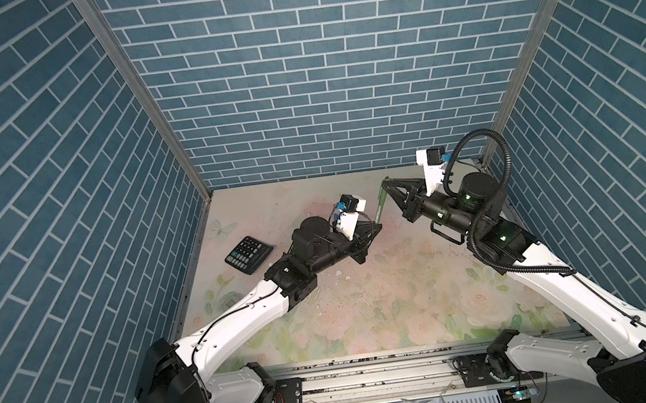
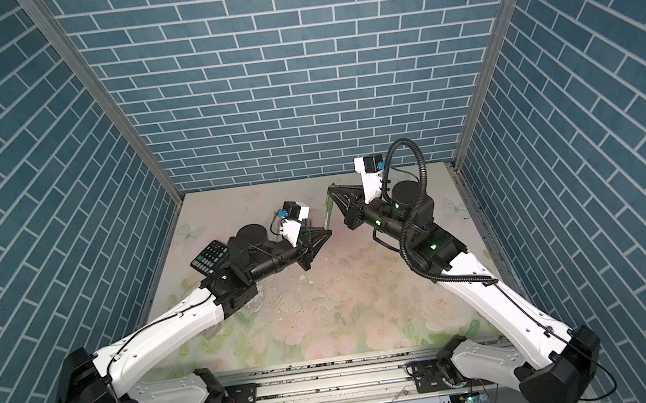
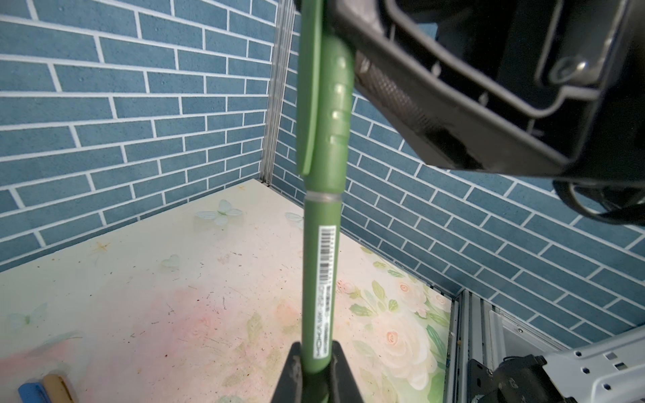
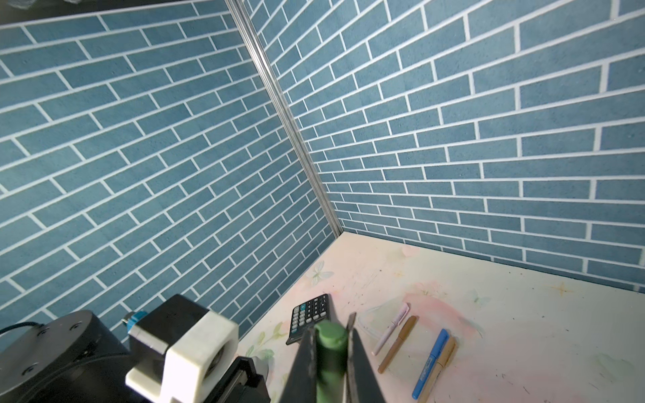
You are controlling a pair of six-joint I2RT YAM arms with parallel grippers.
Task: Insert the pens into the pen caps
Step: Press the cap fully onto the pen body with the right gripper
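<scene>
A dark green pen (image 3: pixel 319 272) hangs in the air between my two grippers, slanting above the far middle of the table (image 1: pixel 381 203) (image 2: pixel 327 210). My left gripper (image 3: pixel 316 363) (image 1: pixel 377 227) is shut on the lower end of its barrel. The green pen cap (image 3: pixel 326 104) sits on the pen's other end, meeting the barrel at a silver ring. My right gripper (image 4: pixel 330 349) (image 1: pixel 385 181) is shut on that cap, whose round end (image 4: pixel 330 336) pokes out between the fingers. Four more pens lie on the table with caps on: pink (image 4: pixel 391 328), gold-brown (image 4: pixel 398 343), blue (image 4: pixel 431 363), gold-brown (image 4: pixel 439 366).
A black calculator (image 1: pixel 248 254) (image 4: pixel 311 317) lies at the far left of the flowered table, near the left wall. Blue brick walls close in three sides. Small white crumbs and dark specks dot the table's middle (image 1: pixel 341 277).
</scene>
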